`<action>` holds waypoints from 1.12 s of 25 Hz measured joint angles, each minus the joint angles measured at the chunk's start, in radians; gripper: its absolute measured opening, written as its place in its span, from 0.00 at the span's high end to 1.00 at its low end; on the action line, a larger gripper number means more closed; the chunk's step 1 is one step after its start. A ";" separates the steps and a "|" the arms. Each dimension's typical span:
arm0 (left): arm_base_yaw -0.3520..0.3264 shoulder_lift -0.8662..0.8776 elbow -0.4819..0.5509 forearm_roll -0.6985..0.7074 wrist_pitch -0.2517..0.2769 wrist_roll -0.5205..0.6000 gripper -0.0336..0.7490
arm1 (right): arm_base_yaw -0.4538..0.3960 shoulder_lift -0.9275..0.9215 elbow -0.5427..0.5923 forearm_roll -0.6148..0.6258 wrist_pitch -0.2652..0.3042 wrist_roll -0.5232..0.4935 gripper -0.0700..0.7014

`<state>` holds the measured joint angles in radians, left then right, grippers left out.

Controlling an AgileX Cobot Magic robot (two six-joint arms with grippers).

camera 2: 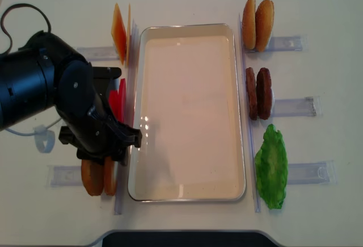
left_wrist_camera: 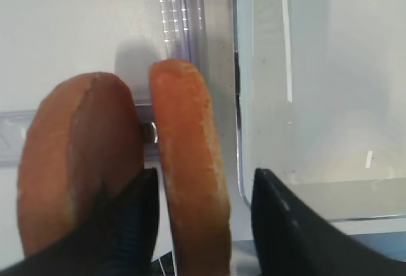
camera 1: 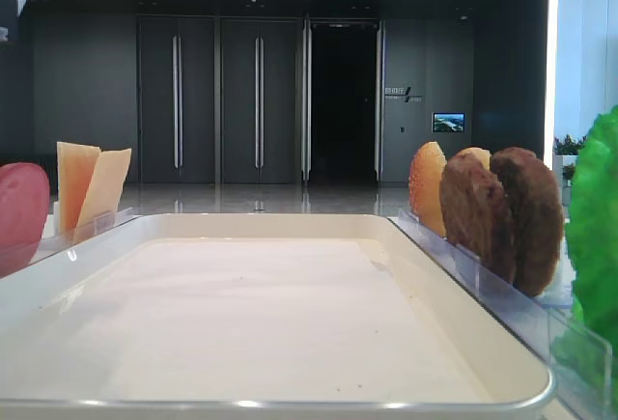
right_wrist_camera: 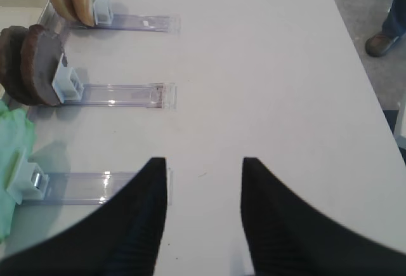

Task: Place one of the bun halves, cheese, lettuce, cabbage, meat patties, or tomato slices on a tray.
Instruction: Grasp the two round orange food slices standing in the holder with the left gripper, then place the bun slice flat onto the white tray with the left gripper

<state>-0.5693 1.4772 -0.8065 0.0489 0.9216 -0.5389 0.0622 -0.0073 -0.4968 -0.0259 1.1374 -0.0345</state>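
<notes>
Upright, round golden bun halves, rough-rimmed.

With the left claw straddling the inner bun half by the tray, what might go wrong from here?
1. The left claw straddles the inner bun half without a visible firm grip; it might slip on lifting.
2. The outer bun half presses against the left finger and may topple or be dragged along.
3. The tray rim sits close beside the right finger; a low lift may clip it.
</notes>
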 joint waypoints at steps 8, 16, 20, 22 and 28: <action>0.000 0.000 0.000 0.017 0.027 0.000 0.77 | 0.000 0.000 0.000 0.000 0.000 0.000 0.52; 0.000 -0.001 0.000 0.000 0.033 0.043 0.77 | 0.000 0.000 0.000 0.000 0.000 0.000 0.52; 0.000 -0.033 -0.001 -0.010 0.053 0.044 0.77 | 0.000 0.000 0.000 0.000 0.000 0.000 0.52; 0.000 -0.056 -0.015 -0.016 0.073 0.044 0.78 | 0.000 0.000 0.000 0.000 0.000 0.000 0.52; 0.000 -0.135 -0.104 -0.034 0.124 0.048 0.78 | 0.000 0.000 0.000 0.000 0.000 0.000 0.52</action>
<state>-0.5693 1.3418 -0.9102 0.0153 1.0460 -0.4910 0.0622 -0.0073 -0.4968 -0.0259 1.1374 -0.0345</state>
